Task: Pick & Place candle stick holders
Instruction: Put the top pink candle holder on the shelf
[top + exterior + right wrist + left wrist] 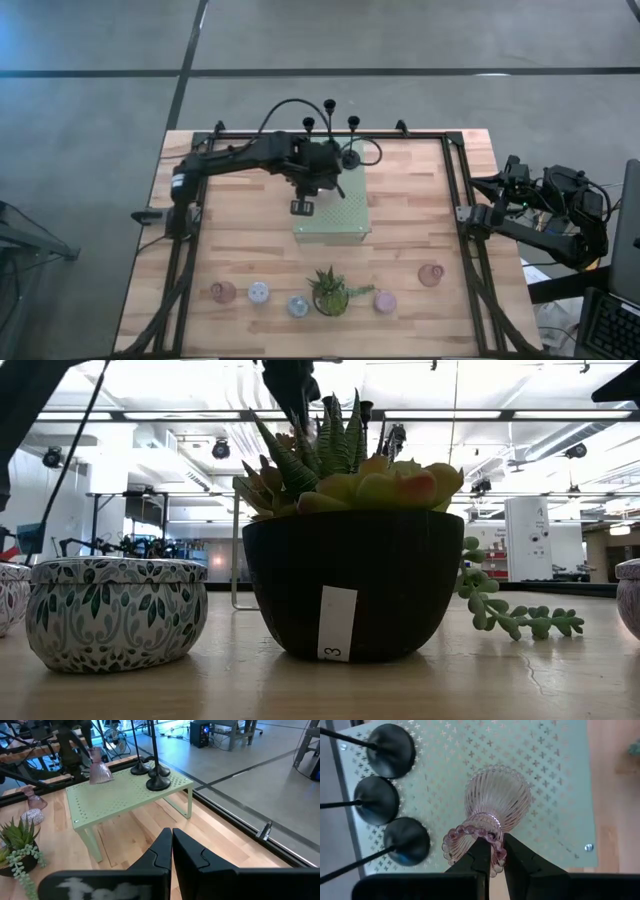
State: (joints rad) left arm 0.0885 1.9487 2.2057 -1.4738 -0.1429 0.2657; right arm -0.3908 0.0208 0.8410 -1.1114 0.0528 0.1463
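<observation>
The left gripper [492, 857] hangs over the pale green perforated shelf [350, 215], its two dark fingers [476, 857] clamped on the beaded rim of a ribbed pink glass holder [492, 805]. The holder lies tilted in that grip, its wide flared end pointing away from the fingers and over the shelf's surface; whether it touches the shelf cannot be told. Beside the gripper, along the shelf's far edge, stand the three black stemmed sticks [329, 112] on their round bases [390, 751], set close together in a row.

Nearer the front of the table, well apart from the left gripper, runs a line of small things: a pink glass holder [222, 292], a pastel cup [259, 292], a second pastel cup [297, 306], then the spiky green plant [331, 290] in its dark bowl, a pinkish cup [385, 300] just beside it, and another pink glass holder [430, 274] farther right. In the low view a patterned cup [117, 610] stands just beside the plant's bowl [350, 585].

The right gripper [171, 851] waits at the table's right edge, well apart from the shelf, with its fingers pressed together and nothing between them.
</observation>
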